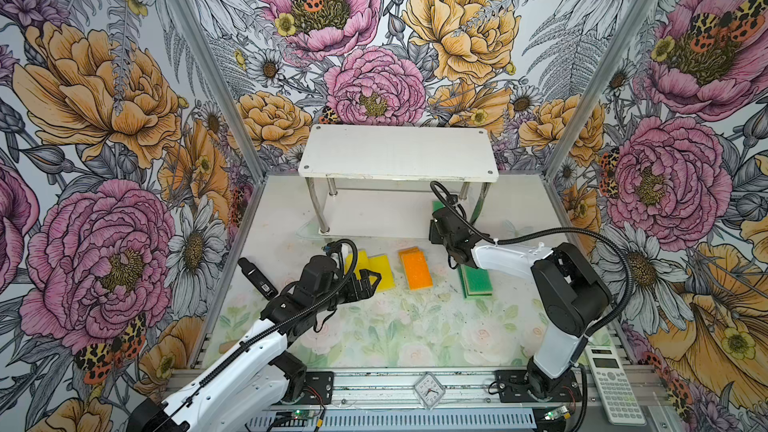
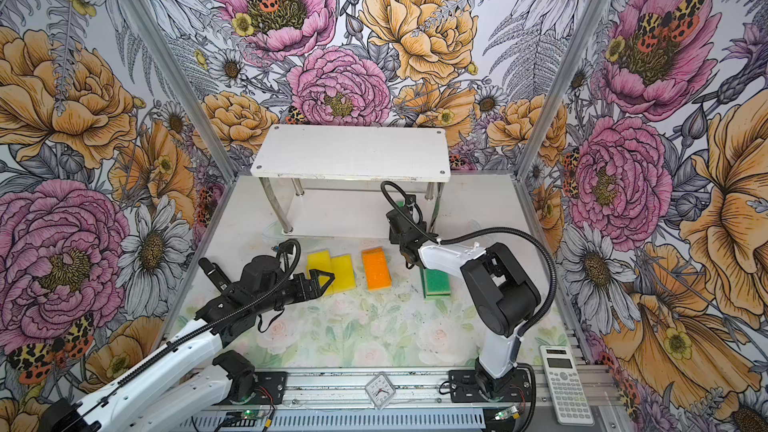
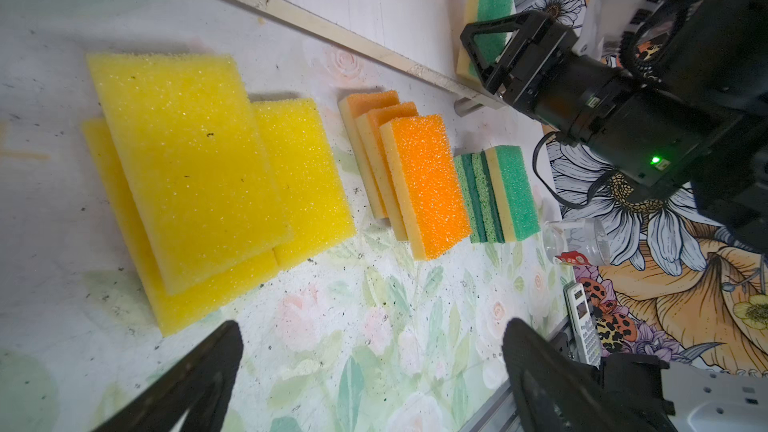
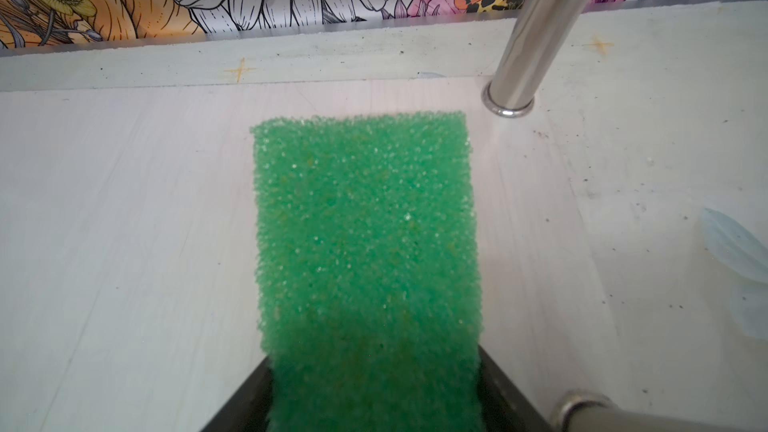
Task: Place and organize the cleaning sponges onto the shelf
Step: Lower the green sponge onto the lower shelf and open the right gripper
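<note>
- My left claw [image 3: 372,334] is wide open and holds nothing. It hangs well above the table, just beside the yellow sponges [image 2: 343,270].
- There are three yellow sponges lying flat on the table, partly on top of each other. I think they are light and squishy. I would pinch the top one across its two long sides, and not too hard.
- Next come the orange sponges [image 1: 415,270], three in a slanted pile with pale bottoms. They look a bit rough on top, so I don't think they will slip.
- My right claw [image 4: 374,392] has reached under the top of the shelf [image 1: 395,151]. It holds a green sponge [image 4: 365,243], with one jaw on each long side. The sponge is tilted in the air above the lower board [image 4: 124,201], near a shiny leg [image 4: 536,27].
- The green pile [image 1: 478,284] waits on the table, just in front of the shelf.
</note>
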You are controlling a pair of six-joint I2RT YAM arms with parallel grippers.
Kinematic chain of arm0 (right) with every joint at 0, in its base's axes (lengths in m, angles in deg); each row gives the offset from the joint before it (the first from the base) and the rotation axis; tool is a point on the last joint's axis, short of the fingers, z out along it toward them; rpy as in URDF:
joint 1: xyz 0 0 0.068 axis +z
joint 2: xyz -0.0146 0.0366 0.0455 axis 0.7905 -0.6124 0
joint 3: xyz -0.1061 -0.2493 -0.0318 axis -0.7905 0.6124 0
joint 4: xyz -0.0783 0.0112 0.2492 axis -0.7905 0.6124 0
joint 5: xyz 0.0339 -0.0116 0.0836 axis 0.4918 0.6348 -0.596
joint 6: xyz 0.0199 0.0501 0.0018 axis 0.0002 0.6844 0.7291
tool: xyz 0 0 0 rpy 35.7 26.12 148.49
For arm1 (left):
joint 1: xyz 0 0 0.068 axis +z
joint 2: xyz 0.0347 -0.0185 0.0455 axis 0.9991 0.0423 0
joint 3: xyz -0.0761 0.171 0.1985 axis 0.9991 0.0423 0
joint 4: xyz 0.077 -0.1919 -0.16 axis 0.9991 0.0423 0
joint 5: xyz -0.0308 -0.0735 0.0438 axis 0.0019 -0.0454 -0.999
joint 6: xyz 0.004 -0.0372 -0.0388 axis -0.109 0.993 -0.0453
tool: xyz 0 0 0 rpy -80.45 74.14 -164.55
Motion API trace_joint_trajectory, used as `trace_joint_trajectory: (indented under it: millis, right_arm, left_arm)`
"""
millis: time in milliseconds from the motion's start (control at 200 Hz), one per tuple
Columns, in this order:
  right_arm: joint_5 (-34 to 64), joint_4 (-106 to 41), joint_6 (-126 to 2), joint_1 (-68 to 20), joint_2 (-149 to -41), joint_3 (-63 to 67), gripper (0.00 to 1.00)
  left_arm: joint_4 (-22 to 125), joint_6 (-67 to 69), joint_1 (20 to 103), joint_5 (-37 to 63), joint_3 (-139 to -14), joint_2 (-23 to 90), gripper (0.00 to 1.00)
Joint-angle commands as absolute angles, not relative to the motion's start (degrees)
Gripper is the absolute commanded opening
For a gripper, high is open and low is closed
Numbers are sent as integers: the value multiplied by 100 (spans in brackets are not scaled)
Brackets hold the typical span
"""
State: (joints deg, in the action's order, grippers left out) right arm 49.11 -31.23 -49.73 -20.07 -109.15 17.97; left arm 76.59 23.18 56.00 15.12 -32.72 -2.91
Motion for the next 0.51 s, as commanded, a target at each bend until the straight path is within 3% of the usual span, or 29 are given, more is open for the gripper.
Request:
trace_joint_trajectory:
  millis: [0, 500]
  right_arm:
    - [5105, -3094, -4804, -2033, -11045, 1672, 68]
    - [5089, -3104, -4851, -2033, -11011, 1673, 77]
  left_arm:
    - [7688, 2329, 5629, 1584, -3181, -376, 99]
    - [7705, 2355, 5629, 1616, -3155, -402, 99]
